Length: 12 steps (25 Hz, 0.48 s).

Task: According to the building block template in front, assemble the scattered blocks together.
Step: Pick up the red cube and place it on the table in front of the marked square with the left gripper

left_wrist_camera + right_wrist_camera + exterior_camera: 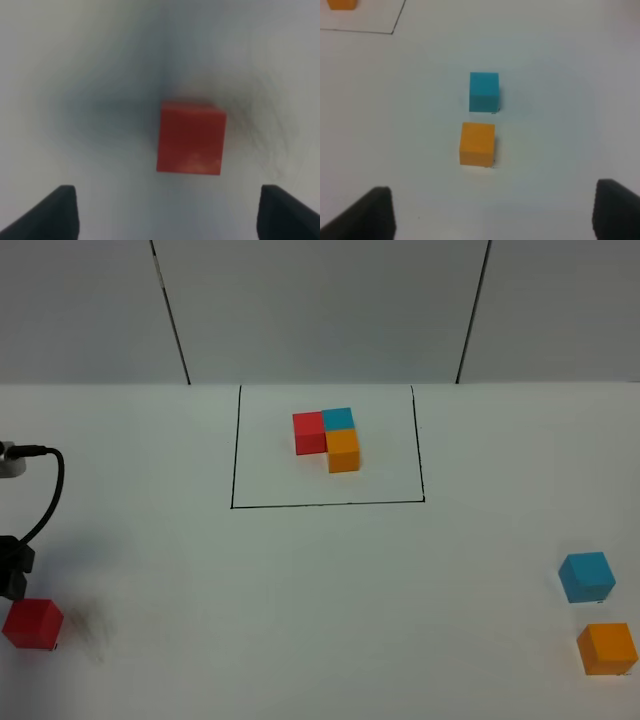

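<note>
Template [330, 440], three cubes joined in an L, sits inside a thin black outline [233, 460] at the far middle of the table [300, 620], well apart from both grippers.

The red cube [191, 138] lies loose on the table just ahead of the left gripper [167, 215], roughly on the line between its fingers and touching neither. That gripper is released: its jaws stand wide apart with nothing between them. A smudged grey patch marks the table beside the cube.

The orange cube [477, 144] and the blue cube [484, 91] lie loose ahead of the right gripper [495, 215]. The orange one is nearer to it and the blue one just beyond, the two close but not touching. This gripper is released too, its jaws spread and empty, and both cubes are clear of its fingers. Farther ahead of it, past the blue cube, a corner of the outline shows.

In the high view a black cable [50, 490] curves down at the left edge, above the red cube.
</note>
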Each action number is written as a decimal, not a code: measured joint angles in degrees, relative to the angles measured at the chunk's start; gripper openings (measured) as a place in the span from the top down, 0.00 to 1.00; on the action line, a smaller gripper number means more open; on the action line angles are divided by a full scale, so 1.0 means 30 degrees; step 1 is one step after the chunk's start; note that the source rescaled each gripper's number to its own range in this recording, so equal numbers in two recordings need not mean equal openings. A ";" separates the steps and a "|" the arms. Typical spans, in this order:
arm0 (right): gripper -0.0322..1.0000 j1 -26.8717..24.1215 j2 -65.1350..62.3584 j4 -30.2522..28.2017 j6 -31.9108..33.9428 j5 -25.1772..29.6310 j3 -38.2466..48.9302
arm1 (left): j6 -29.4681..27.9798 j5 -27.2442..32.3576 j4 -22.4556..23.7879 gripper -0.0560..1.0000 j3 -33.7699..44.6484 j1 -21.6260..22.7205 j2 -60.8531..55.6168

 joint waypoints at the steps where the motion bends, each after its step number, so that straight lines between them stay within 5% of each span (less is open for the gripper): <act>1: 0.35 0.0000 0.0000 0.0000 0.0000 0.0000 0.0000 | 0.0000 -0.0269 -0.0056 0.05 0.0000 0.0000 0.0249; 12: 0.35 0.0000 0.0000 0.0000 0.0000 0.0000 0.0000 | 0.0000 -0.1074 -0.0206 0.05 0.0000 0.0000 0.2143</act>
